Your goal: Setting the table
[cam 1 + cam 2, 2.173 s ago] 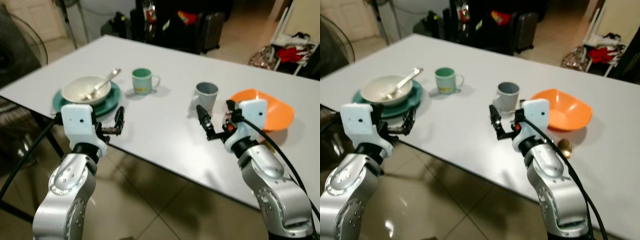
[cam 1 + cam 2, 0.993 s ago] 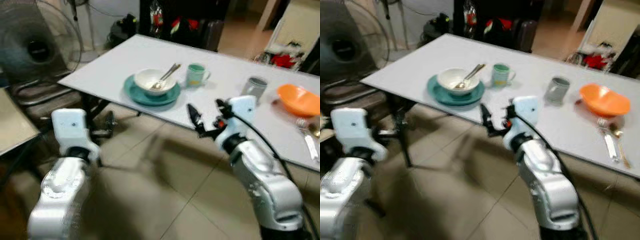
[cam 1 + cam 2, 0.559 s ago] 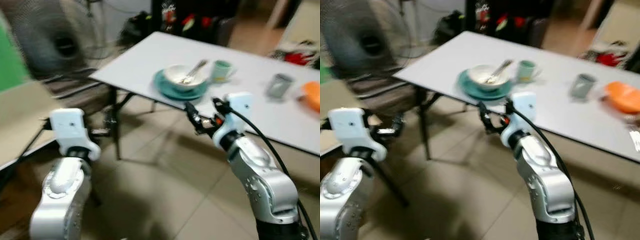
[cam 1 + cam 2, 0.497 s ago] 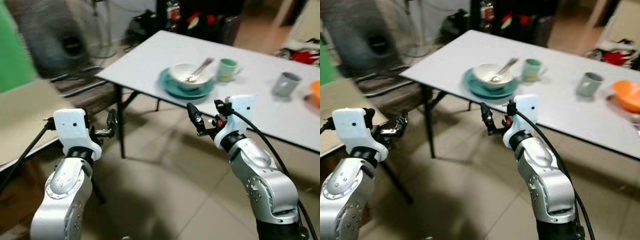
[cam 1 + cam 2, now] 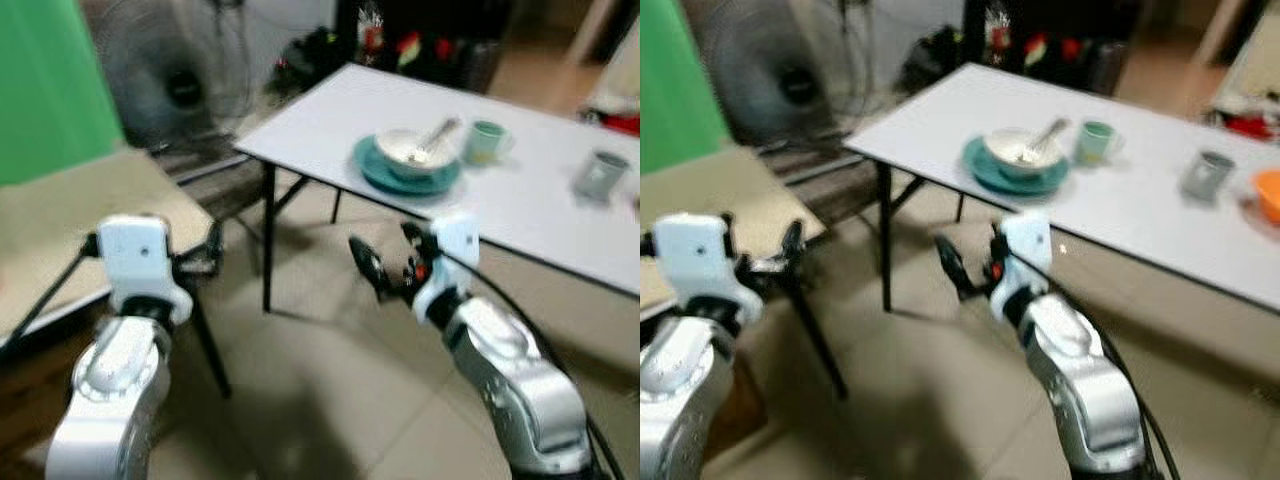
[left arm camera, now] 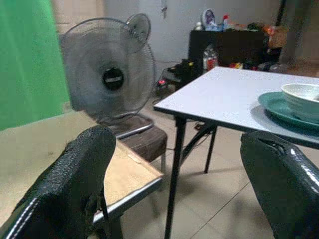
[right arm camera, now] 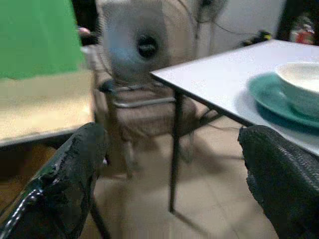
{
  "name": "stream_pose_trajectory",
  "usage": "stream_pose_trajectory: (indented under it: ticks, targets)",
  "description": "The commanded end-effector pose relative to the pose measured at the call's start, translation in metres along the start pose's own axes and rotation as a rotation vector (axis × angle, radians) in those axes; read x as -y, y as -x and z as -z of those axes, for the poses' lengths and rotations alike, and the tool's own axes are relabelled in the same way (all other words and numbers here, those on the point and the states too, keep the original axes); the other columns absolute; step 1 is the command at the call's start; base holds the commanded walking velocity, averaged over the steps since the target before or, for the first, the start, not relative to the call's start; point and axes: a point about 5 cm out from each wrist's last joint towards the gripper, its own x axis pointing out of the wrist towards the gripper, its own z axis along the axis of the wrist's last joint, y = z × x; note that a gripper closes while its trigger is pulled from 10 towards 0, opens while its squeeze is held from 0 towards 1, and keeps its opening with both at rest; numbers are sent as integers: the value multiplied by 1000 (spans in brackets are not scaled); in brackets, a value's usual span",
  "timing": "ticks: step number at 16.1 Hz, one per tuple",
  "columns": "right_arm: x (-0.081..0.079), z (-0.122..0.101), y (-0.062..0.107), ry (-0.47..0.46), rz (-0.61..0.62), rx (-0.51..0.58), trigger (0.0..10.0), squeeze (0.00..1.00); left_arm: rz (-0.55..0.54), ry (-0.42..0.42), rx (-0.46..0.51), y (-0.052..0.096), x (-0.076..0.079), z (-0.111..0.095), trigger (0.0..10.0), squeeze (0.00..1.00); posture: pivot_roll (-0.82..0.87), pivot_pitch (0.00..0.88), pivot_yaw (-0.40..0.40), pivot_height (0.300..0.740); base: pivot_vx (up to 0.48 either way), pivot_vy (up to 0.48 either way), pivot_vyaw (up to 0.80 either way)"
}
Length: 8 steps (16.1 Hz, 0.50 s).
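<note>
Between my fingers: both pairs stand apart, holding nothing.
Left gripper (image 6: pixel 174 184): raised over tiled floor (image 5: pixel 300 400), beside tan side table (image 5: pixel 60 220); fingers spread wide.
Right gripper (image 7: pixel 172 174): raised over the floor, short of white table (image 5: pixel 540 190); fingers spread wide.
Containers: white bowl (image 5: pixel 410 148) sits on teal plate (image 5: pixel 405 170), a spoon (image 5: pixel 438 132) leaning in it; green mug (image 5: pixel 487 140) just beside; grey cup (image 5: pixel 597 175) further right. Contents of mug and cup too blurred to tell.
Writing: none legible.
Task items: on the white table, ahead and right of both grippers, well apart from them.
Surroundings: standing fan (image 6: pixel 112 74), green panel (image 5: pixel 50 80).
</note>
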Motion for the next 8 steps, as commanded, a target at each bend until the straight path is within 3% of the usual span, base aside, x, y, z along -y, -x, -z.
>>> stream_pose_trajectory:
  ticks: [1,5,8]
  targets:
    - [2,-9,-1,9,-6,43,10000,0,17,-3,9,0,2,-3,10000,0,-41,0,12,740,255,0,800]
    - [2,-6,0,11,-39,31,10000,0,14,-11,4,4,0,-4,10000,0,-23,0,13,740,257,0,800]
    - [-9,-3,-3,19,-131,13,10000,0,-5,-12,1,10,-3,-5,10000,0,-2,0,6,740,289,0,800]
